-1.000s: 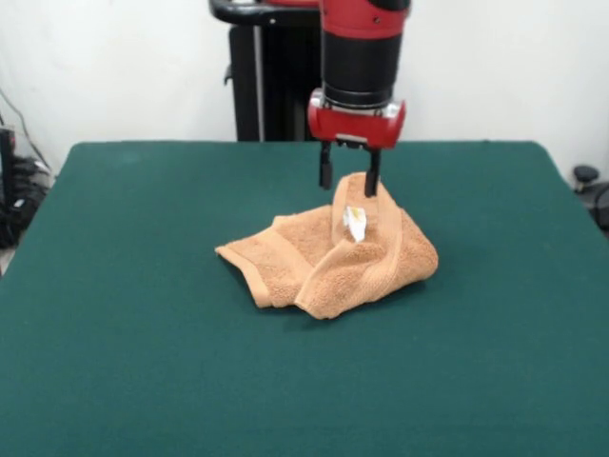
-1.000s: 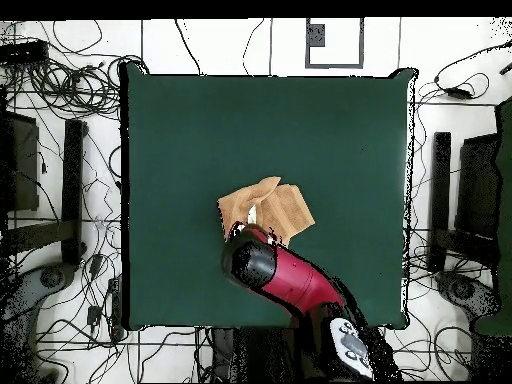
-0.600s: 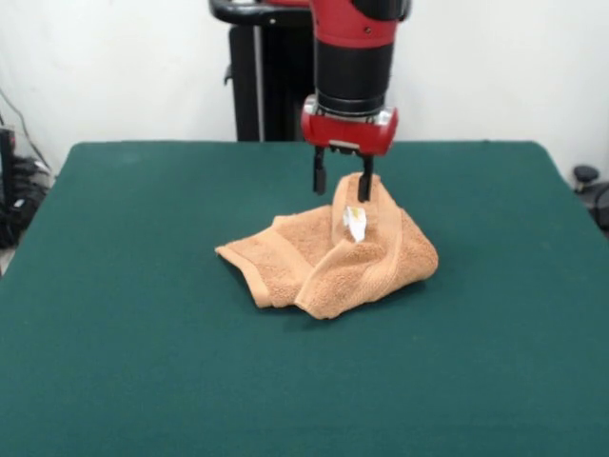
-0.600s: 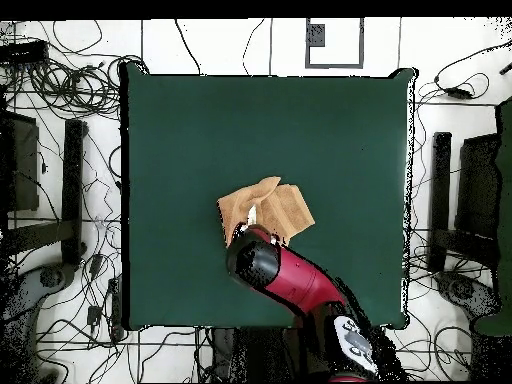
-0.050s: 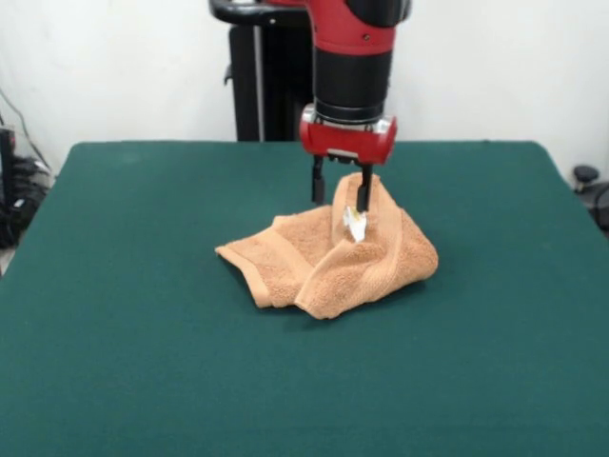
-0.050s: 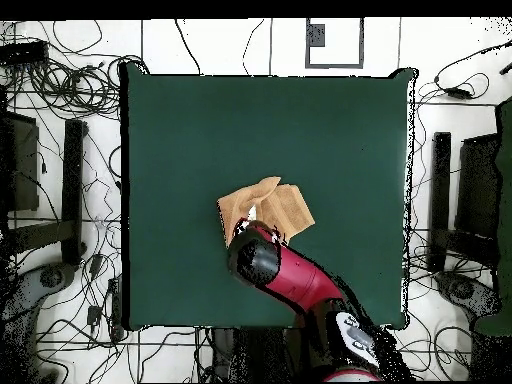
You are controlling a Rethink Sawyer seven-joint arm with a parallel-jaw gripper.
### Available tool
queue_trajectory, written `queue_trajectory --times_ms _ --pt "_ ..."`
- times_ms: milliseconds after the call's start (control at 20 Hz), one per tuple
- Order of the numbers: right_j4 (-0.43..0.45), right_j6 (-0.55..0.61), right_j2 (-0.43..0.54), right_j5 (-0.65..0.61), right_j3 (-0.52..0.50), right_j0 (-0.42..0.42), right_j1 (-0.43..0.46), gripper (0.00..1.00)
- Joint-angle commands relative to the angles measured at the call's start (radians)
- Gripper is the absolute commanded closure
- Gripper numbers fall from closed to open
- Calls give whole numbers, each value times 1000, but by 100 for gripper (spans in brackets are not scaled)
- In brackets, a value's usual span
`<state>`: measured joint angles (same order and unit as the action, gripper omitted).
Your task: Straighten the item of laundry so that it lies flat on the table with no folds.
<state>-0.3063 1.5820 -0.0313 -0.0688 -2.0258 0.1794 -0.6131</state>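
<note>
Towel (image 5: 328,255) sits crumpled near the middle of the green table (image 5: 143,362), bunched into a heap with several overlapping folds; one flap spreads toward the left of the front view, a thicker rolled lobe bulges at the right, and a peak of cloth stands up at the back. A small white tag (image 5: 354,224) shows on that peak. Gripper (image 5: 339,195) hangs directly over the raised peak with its two dark fingers (image 5: 318,185) spread apart, the left one to the left of the cloth ridge, the right one over the ridge itself; nothing is pinched between them as far as the front view shows (the right finger looks to be touching or just in front of the fabric, cannot say which). In the overhead view the arm (image 6: 285,276) covers the near edge of the towel (image 6: 280,207), so the contact point is hidden there. Progress, judged: essentially none of the flattening is done. No corner is laid out and the folds are all in place. Left to do: close on the peak, lift or drag to open the heap, then spread the remaining flaps flat.
</note>
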Motion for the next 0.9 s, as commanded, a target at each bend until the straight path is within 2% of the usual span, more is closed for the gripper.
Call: queue_trajectory --times_ms 50,900 --pt "24 182 107 37 31 -21 34 0" --pt "55 197 131 68 -6 2 53 0"
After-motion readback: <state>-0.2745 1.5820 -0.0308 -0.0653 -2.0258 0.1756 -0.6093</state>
